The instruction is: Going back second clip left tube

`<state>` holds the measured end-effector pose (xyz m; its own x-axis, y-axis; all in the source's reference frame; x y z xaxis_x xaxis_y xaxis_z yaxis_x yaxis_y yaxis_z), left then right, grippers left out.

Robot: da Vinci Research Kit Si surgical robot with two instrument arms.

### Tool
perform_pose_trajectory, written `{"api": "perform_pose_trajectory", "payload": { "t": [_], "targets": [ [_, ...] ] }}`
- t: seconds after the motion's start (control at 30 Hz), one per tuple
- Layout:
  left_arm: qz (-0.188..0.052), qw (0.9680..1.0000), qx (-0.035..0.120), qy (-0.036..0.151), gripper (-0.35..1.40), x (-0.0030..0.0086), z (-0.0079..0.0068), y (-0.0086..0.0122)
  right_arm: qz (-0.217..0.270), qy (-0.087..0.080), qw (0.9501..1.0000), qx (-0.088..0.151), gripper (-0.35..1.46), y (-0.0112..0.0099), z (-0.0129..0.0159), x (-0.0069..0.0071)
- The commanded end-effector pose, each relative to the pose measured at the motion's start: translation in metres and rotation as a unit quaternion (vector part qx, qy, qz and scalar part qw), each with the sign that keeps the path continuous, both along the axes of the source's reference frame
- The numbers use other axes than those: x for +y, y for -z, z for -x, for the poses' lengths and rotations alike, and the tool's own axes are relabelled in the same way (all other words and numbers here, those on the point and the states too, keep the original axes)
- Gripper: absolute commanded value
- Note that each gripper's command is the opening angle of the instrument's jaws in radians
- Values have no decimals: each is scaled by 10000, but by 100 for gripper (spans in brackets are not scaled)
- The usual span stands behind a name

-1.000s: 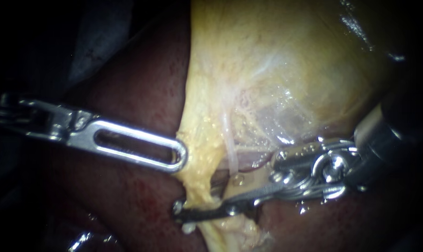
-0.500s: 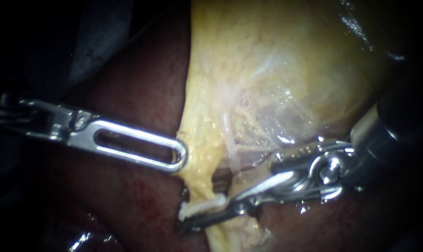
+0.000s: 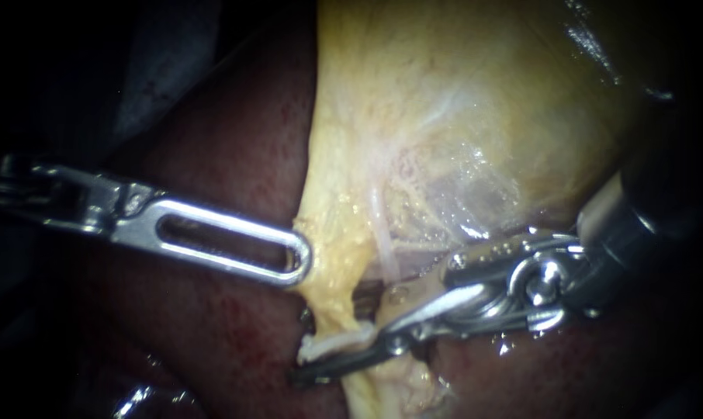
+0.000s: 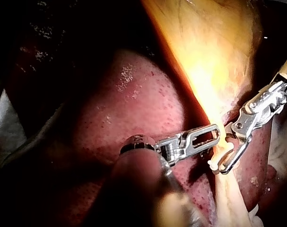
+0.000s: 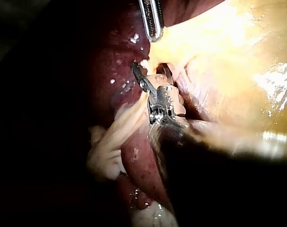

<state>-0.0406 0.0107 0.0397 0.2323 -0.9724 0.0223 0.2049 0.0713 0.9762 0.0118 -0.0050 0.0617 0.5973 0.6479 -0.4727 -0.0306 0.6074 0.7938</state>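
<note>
The left instrument (image 3: 299,262) is clamping its slotted jaws on the yellow edge of the gallbladder (image 3: 460,116), holding it against the dark red liver (image 3: 227,334). The right instrument (image 3: 305,349) is reaching in low with its jaws standing apart, one above and one below the left tube (image 3: 332,306), gripping nothing. A white clip (image 3: 340,340) is sitting across that tube, between the parted jaws and just below the spot the left instrument is holding.
</note>
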Motion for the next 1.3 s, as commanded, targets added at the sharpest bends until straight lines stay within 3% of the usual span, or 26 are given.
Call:
{"api": "perform_pose_trajectory", "payload": {
  "t": [0.03,0.53,0.87,1.3],
  "targets": [
    [0,10000,-1,-2,-35,0,0,0,5,-29,10000,-1,48,4,5,4],
    [8,10000,6,2,-35,2,2,-5,81,-492,9987,42,46,62,110,59],
    [12,10000,9,5,-35,3,3,-7,316,-686,9971,26,47,88,156,96],
    [51,10000,50,42,-35,2,17,-23,328,-755,9966,7,47,90,163,98]
  ]
}}
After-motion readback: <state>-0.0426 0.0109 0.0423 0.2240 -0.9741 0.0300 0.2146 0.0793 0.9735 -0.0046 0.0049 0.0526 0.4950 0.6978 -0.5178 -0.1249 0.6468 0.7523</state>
